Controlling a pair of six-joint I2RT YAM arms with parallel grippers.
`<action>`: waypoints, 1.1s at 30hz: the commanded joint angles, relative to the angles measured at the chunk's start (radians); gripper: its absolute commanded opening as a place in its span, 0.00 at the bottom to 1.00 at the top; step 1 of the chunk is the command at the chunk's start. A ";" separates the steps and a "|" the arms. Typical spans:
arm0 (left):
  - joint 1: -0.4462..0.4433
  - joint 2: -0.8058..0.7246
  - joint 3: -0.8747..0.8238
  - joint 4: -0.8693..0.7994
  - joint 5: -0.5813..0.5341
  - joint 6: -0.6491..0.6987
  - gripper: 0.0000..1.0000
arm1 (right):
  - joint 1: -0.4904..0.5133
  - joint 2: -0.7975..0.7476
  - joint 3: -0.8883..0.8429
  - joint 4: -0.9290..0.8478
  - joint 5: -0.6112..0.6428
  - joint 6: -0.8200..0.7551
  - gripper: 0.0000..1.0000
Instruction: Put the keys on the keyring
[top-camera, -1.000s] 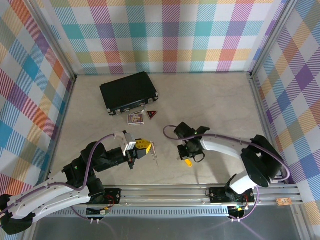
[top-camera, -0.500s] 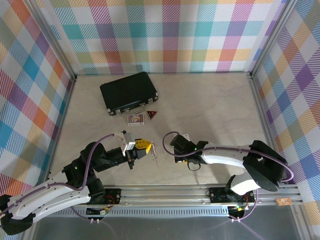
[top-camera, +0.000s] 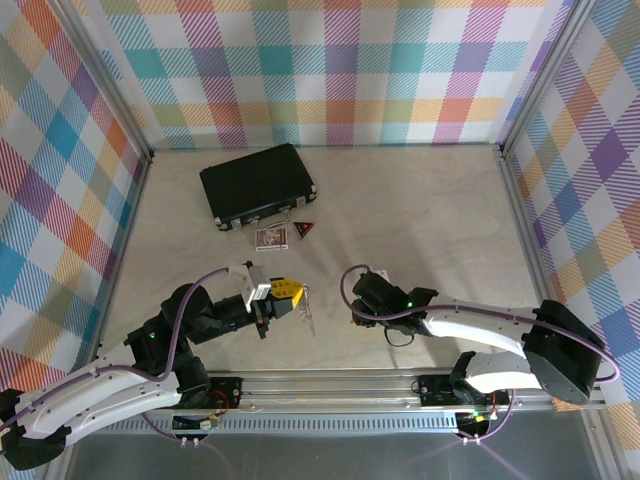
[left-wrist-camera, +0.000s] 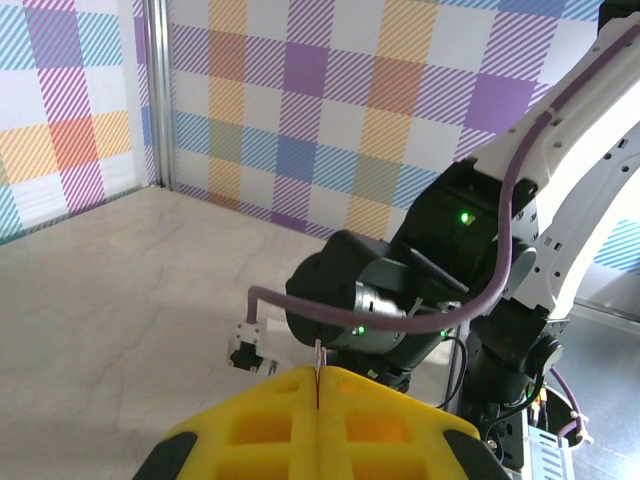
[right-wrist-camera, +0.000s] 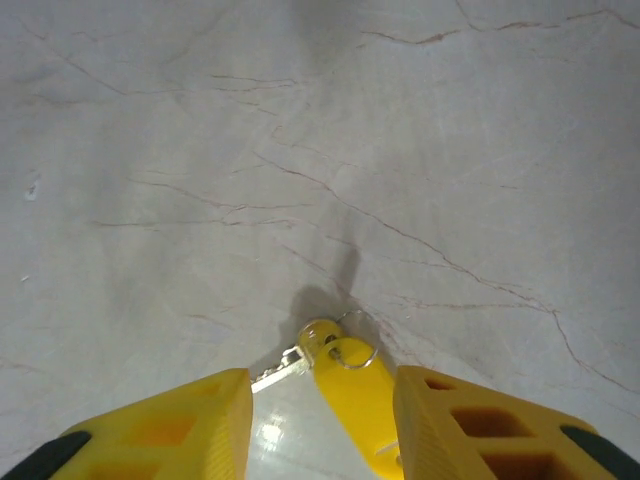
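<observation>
Since the yellow-headed key (right-wrist-camera: 355, 400) lies loose on the worktop (right-wrist-camera: 300, 150) between the parted right fingers (right-wrist-camera: 190, 425), they should close squarely on its head, leaving its small ring free. The right arm reaches low and leftward, while the left fingers (left-wrist-camera: 260, 425) are clenched on the thin keyring (top-camera: 308, 310) nearby.

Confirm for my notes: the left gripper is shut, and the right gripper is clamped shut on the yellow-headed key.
Not quite. The right gripper is open: in the right wrist view its jaws stand apart, and the yellow-headed key lies on the table between them. The left gripper is shut, as you say.
</observation>
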 joint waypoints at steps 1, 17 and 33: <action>0.010 -0.015 0.004 0.046 0.022 -0.019 0.00 | -0.025 0.011 0.119 -0.191 -0.058 -0.056 0.42; 0.009 -0.032 0.004 0.042 0.024 -0.020 0.00 | -0.323 0.316 0.306 -0.394 -0.535 -0.298 0.39; 0.009 -0.015 0.009 0.042 0.031 -0.019 0.00 | -0.381 0.478 0.394 -0.405 -0.609 -0.387 0.31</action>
